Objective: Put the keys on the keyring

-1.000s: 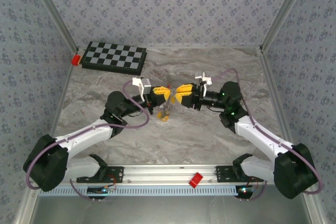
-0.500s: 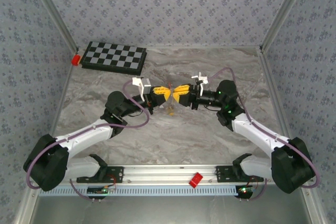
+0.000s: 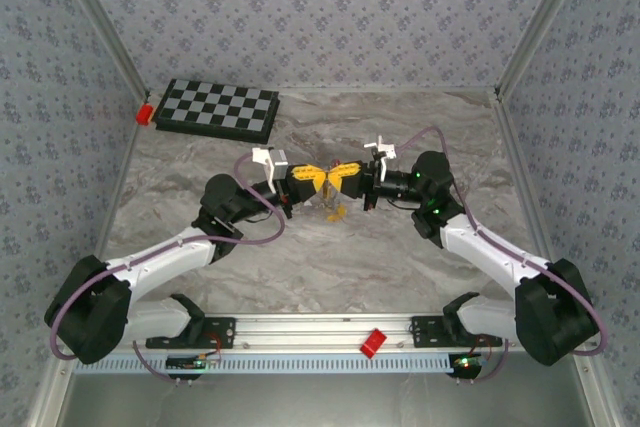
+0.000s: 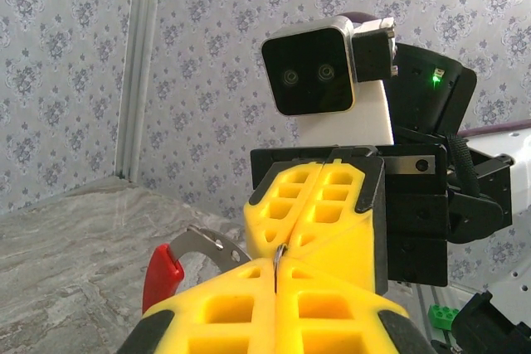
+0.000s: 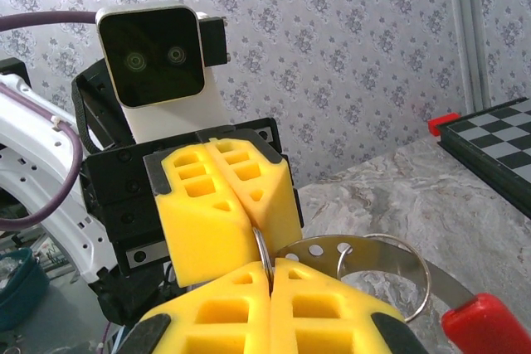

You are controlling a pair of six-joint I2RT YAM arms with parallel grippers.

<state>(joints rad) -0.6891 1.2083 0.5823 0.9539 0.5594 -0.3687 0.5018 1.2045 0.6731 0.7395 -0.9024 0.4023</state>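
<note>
My left gripper (image 3: 321, 179) and right gripper (image 3: 337, 176) meet tip to tip above the middle of the table. Both are shut on the keyring (image 5: 262, 248), whose thin metal edge is pinched where the two pairs of yellow fingers touch. In the left wrist view my left gripper (image 4: 276, 269) holds the keyring (image 4: 281, 252), and its holed metal band and red sleeve (image 4: 163, 275) curve off to the left. The right wrist view shows my right gripper (image 5: 270, 273), the band, a thin wire ring (image 5: 419, 275) and the red sleeve (image 5: 485, 325). A small yellow-orange key (image 3: 336, 212) shows just under the fingertips.
A chessboard (image 3: 218, 109) lies at the back left with a red block (image 3: 145, 112) beside it. Another red block (image 3: 373, 342) sits on the front rail. A green brick (image 4: 444, 317) lies on the front rail below the right arm.
My right gripper has closed onto the keyring and moved slightly left against the left gripper. The small key under the fingertips has shifted to the right.
</note>
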